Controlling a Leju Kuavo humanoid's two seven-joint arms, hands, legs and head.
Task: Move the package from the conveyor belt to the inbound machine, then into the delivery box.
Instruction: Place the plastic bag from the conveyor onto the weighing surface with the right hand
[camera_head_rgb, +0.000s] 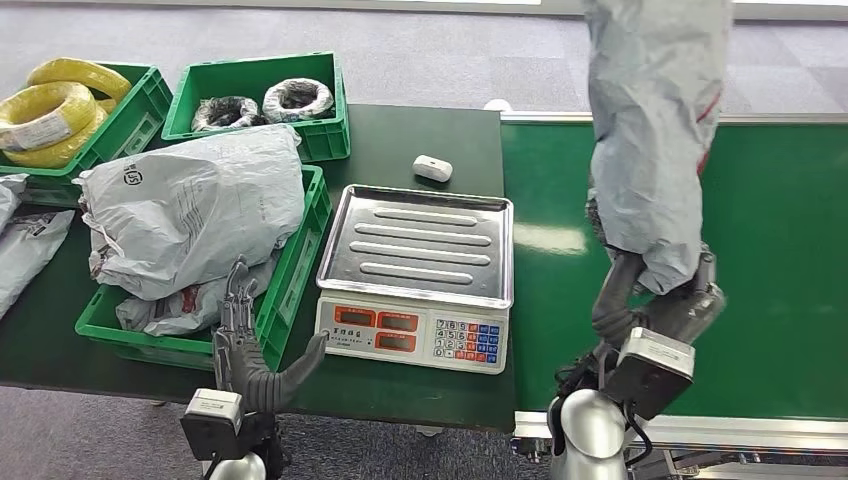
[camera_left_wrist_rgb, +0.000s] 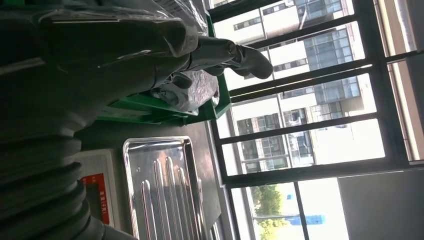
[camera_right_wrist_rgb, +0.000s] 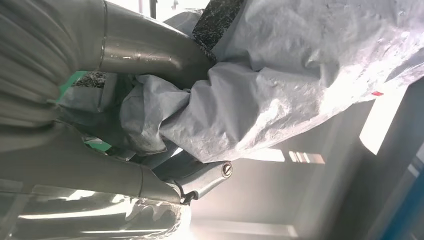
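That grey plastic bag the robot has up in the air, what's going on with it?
The robot's right hand grips a grey plastic mailer package, lifted above the green conveyor belt. The silver-trayed weighing scale beside the belt has nothing on its tray. The left hand holds nothing, fingers spread, by the green plastic crate that already holds similar grey packages.
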